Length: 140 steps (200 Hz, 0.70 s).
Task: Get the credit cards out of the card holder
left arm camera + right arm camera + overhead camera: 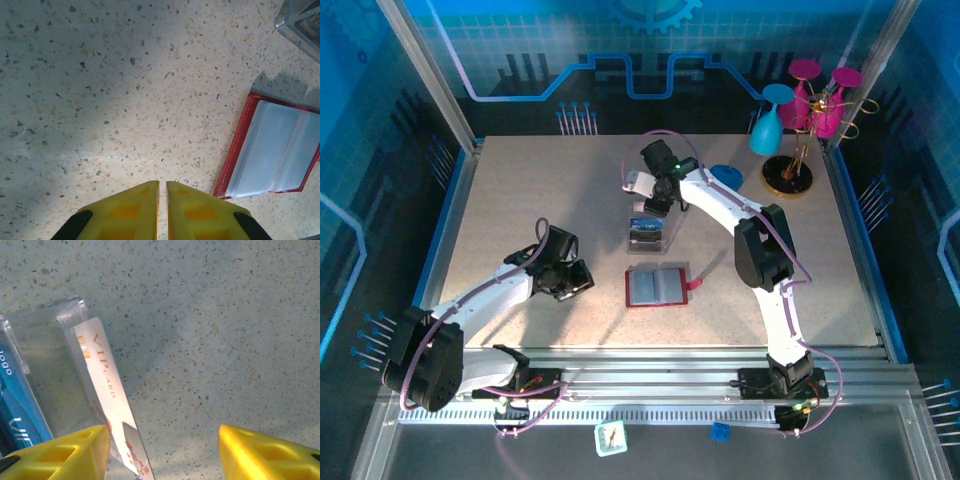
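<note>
Nearest me, the left gripper [162, 192] hangs low over bare speckled table [520, 200], left of centre. Its yellow fingers are pressed together with only a sliver between them, and nothing is in them.

Just to its right the card holder [657, 287] lies flat on the table, spread wide open. Its pale pockets face up and its thin red tab [697, 287] sticks out on the right side. I can't make out any card in those pockets.

A little farther back, close behind the holder, stands a clear plastic box [647, 233] with credit cards in it; a blue card [17, 410] shows through its wall. A white card [107, 390] with red "VIP" lettering stands tilted along the box's edge. Whether it sits inside or outside that wall I can't tell.

The right gripper [162, 450] hovers over the far side of the box with its fingers spread wide. The white card's lower end runs close beside one finger, and nothing is pinched.

At the far right corner a stand [788, 172] carries pink and blue glasses, with a small blue disc [725, 174] beside it.
</note>
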### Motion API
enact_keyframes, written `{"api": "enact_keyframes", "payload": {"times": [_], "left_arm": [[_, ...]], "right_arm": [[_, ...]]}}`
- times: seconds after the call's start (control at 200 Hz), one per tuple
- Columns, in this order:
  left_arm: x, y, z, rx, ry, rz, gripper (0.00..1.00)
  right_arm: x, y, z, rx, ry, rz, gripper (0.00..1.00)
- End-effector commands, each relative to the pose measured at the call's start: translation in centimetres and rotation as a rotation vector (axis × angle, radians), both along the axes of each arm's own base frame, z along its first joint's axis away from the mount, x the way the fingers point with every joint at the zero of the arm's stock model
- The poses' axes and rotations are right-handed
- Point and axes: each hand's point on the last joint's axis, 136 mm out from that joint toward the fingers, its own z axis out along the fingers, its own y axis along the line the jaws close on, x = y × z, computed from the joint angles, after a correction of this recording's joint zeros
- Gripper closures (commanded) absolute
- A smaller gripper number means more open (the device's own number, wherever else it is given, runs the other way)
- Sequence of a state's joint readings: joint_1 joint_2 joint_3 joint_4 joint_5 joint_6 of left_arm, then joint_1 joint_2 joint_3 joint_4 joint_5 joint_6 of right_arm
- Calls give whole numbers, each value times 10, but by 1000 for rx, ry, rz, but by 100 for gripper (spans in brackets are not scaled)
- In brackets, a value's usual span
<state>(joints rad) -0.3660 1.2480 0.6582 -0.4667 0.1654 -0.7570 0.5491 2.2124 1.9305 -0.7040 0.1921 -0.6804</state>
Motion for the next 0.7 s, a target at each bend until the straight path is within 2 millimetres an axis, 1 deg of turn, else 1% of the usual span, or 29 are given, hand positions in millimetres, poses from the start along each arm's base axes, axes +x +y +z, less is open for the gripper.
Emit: {"api": "enact_keyframes", "payload": {"times": [0.0, 0.045, 0.12, 0.27, 0.365, 0.49, 0.695], "left_arm": [[0, -1, 8, -23, -9, -3, 88], [0, -1, 8, -25, -8, -3, 88], [0, -2, 8, -27, -9, -2, 88], [-1, -1, 9, -29, -15, 1, 88], [-2, -1, 9, -27, -16, 3, 88], [-2, 0, 9, -27, -17, 2, 88], [-3, 0, 9, -27, -19, 4, 88]], "right_arm": [[-3, 4, 3, 27, 29, 14, 41], [-5, 6, 5, 34, 32, 19, 41], [-2, 6, 13, 50, 11, 8, 41], [8, 7, 36, 109, -49, -23, 40], [16, 5, 44, 126, -75, -45, 40], [22, 2, 45, 132, -77, -66, 40], [33, -1, 38, 132, -74, -89, 40]]}}
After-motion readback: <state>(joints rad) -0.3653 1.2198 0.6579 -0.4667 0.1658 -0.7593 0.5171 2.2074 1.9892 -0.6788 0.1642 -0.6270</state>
